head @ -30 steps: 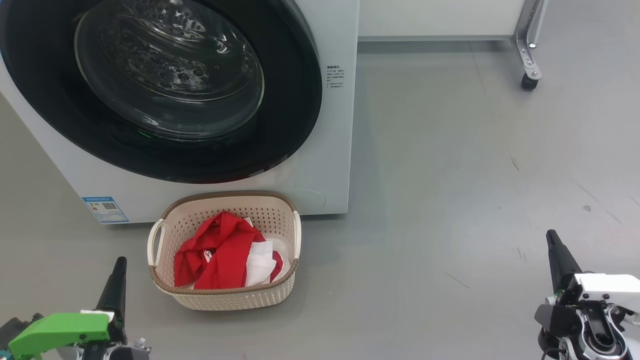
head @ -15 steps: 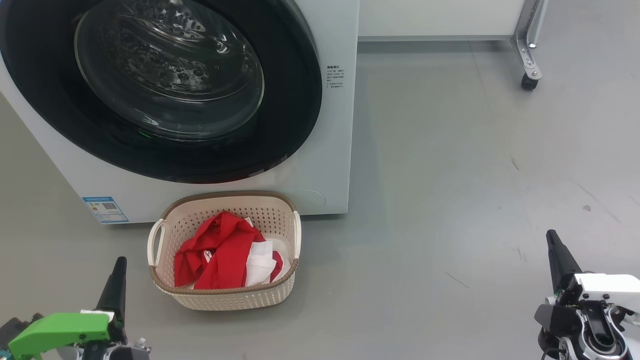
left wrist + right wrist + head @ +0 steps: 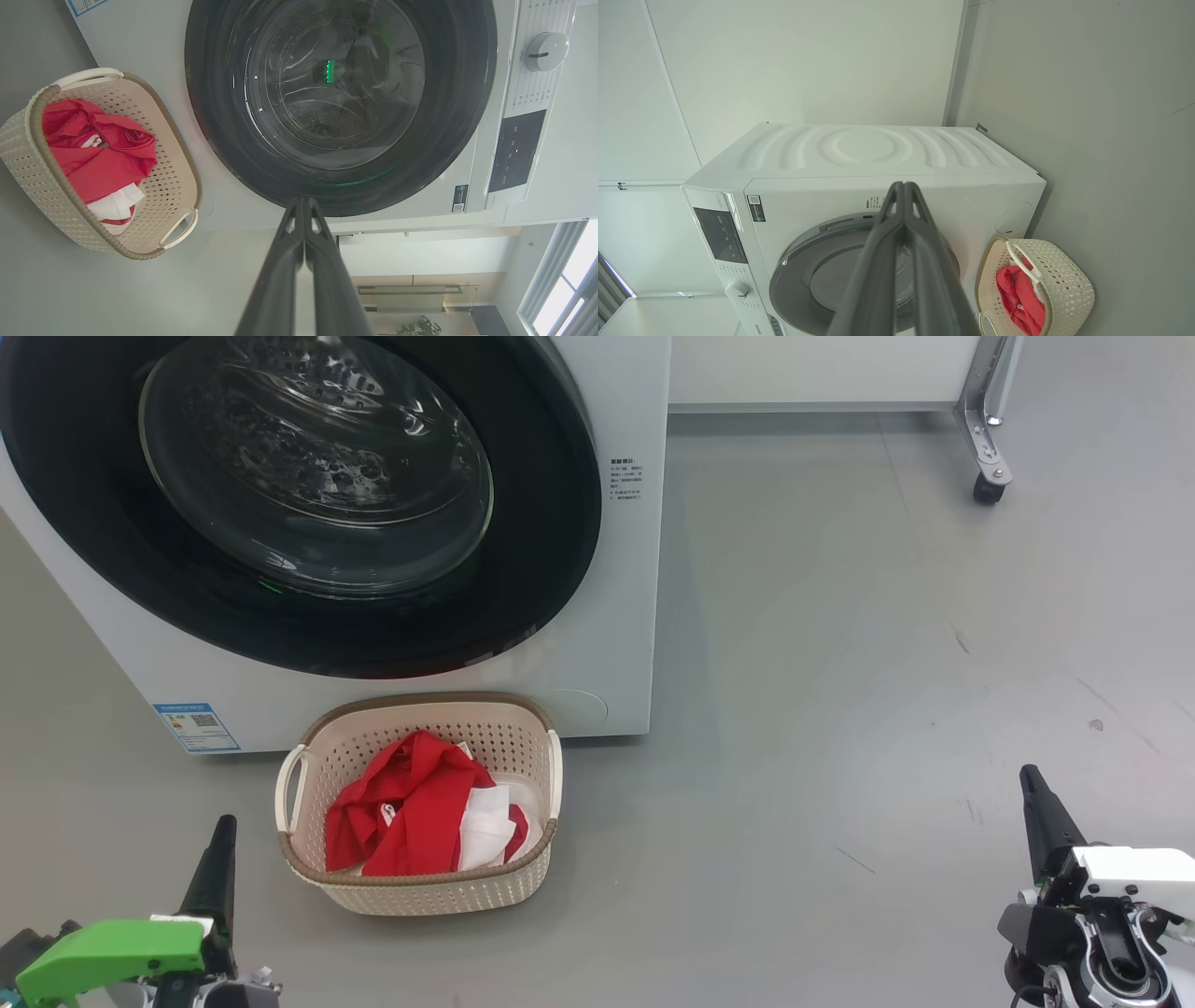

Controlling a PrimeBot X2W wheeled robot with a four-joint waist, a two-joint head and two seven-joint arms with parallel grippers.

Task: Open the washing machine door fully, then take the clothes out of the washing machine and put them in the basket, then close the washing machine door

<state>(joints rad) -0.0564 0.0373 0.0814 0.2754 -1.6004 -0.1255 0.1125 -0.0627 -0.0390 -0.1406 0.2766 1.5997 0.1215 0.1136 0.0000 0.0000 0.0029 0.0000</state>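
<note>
The washing machine stands on a grey floor. Its door is shut flat against the white front, the black rim ringing a bulging glass bowl. A small blue label sits at the lower left corner of the front. In the left wrist view a round dial and a dark control panel lie beside the door. Well off to the far right, a metal leg on a black caster stands by a pale wall.

Between the two grippers is the basket, set on the floor close against the foot of the machine, just under the lowest part of the door. The left gripper hangs near the basket's left side, apart from it, with a green part on its wrist. Its two dark fingers are pressed together on nothing. The right gripper is well apart from basket and machine, over bare floor at the lower right. Its fingers are also pressed together and hold nothing.

The clothes lie inside the basket in a loose heap, red on the left and a white part on the right, below the brown rim. The door glass is full of reflections, so what the drum behind it holds I cannot tell.
</note>
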